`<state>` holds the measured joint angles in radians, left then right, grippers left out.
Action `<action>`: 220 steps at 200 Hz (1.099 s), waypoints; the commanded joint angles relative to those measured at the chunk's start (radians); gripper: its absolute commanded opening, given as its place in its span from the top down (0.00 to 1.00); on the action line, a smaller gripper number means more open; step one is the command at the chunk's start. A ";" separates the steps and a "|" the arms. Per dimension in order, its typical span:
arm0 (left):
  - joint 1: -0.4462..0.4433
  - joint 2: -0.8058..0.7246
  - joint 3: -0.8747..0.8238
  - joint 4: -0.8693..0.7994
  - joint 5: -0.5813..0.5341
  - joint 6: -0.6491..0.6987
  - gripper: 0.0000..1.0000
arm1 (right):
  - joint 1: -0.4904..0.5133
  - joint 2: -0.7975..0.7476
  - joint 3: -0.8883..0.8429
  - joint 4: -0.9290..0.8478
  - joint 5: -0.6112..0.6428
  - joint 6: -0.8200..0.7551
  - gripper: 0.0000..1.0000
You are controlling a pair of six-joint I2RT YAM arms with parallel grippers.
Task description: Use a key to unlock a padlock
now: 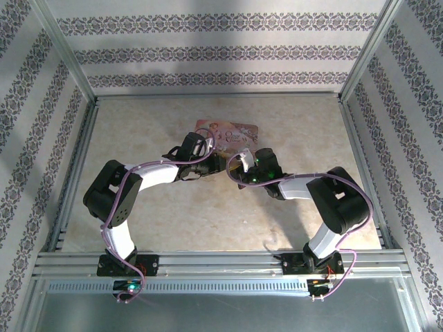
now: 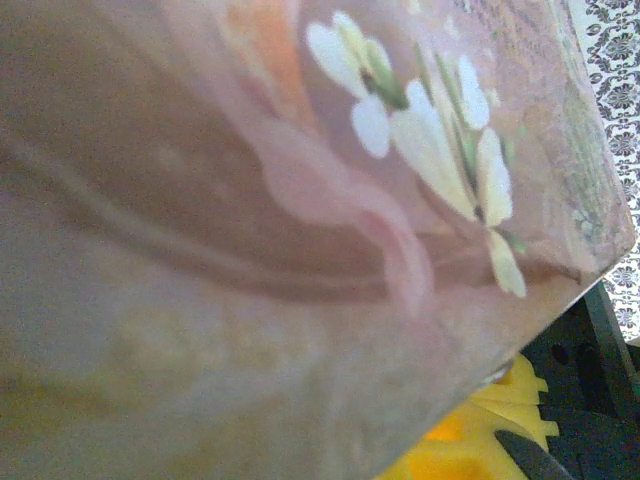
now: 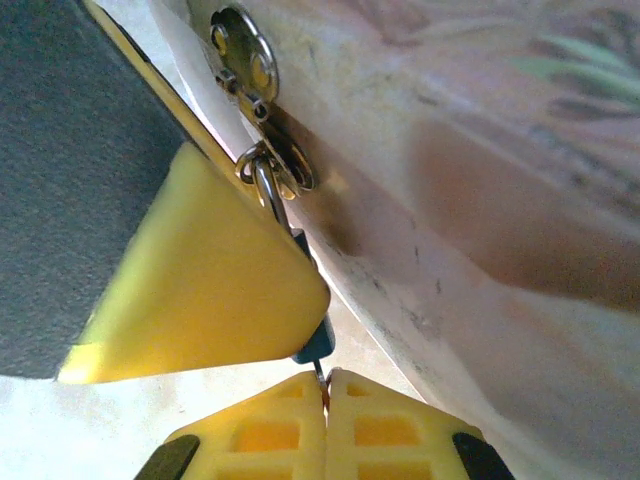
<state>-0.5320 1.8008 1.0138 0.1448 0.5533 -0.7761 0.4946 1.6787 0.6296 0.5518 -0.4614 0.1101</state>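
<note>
Centrally, pink tin (image 1: 232, 133) crowds left end effector (image 1: 196, 146), grip unclear; right end effector (image 3: 325, 420) pinches key (image 3: 321, 379) beneath padlock (image 3: 316, 346); beige worktop (image 1: 208, 214).

Two matching arms. The white-and-black left arm (image 1: 121, 232) and white-and-black right arm (image 1: 324, 238) had white tubular links, bulky black joint housings and black base blocks. A thin purple cable (image 1: 163, 164) looped along each. A small green light (image 1: 131, 284) glowed at the left base. The right end effector (image 3: 325, 395) had bright yellow plastic fingers (image 3: 265, 440) gridded with square recesses. The left end effector (image 1: 201, 144) looked black from above.
</note>
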 commanded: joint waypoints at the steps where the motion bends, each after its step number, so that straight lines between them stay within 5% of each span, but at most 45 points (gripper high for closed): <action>1: -0.011 0.029 -0.014 0.052 0.082 -0.027 0.79 | 0.010 0.009 0.003 0.158 -0.016 0.027 1.00; 109: -0.007 0.132 -0.021 0.126 0.073 -0.042 0.78 | 0.024 0.114 -0.024 0.186 0.009 0.077 1.00; 220: 0.054 -0.055 -0.153 0.109 0.044 -0.019 0.47 | 0.021 0.135 -0.031 0.180 0.001 0.109 1.00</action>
<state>-0.5064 1.8271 0.9039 0.2768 0.5835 -0.7918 0.5083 1.8057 0.5991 0.6868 -0.4286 0.2043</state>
